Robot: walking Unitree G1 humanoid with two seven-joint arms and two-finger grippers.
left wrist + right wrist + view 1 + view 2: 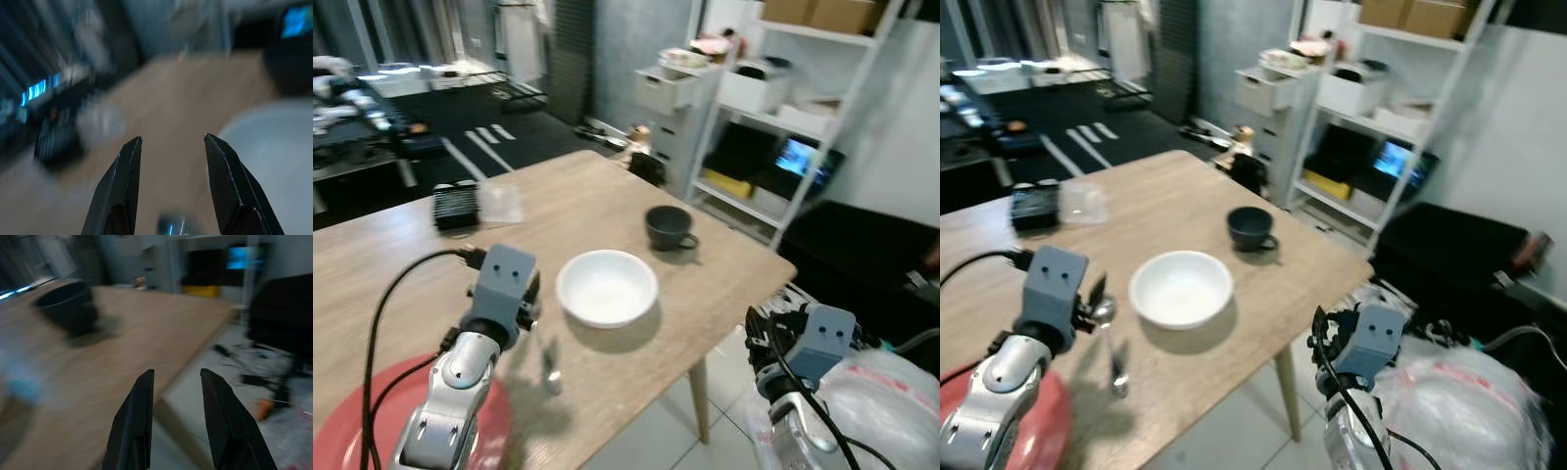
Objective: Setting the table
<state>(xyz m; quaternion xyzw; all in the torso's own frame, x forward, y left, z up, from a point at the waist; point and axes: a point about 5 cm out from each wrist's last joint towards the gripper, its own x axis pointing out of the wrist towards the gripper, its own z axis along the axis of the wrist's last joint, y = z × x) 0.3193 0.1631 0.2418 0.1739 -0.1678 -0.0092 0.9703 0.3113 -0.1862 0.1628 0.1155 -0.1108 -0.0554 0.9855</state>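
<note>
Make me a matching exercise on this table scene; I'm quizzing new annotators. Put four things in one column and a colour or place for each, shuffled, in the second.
Things:
1. bowl
2. cup
3. plate
4. spoon

Descriptions:
A. red, at the table's near corner under the left arm
B. white, in the middle of the table
C. silvery, on the wood just left of the bowl
D. dark, with a handle, beyond the bowl toward the shelves

Pairs: 1-B, 2-D, 3-A, 4-C
</note>
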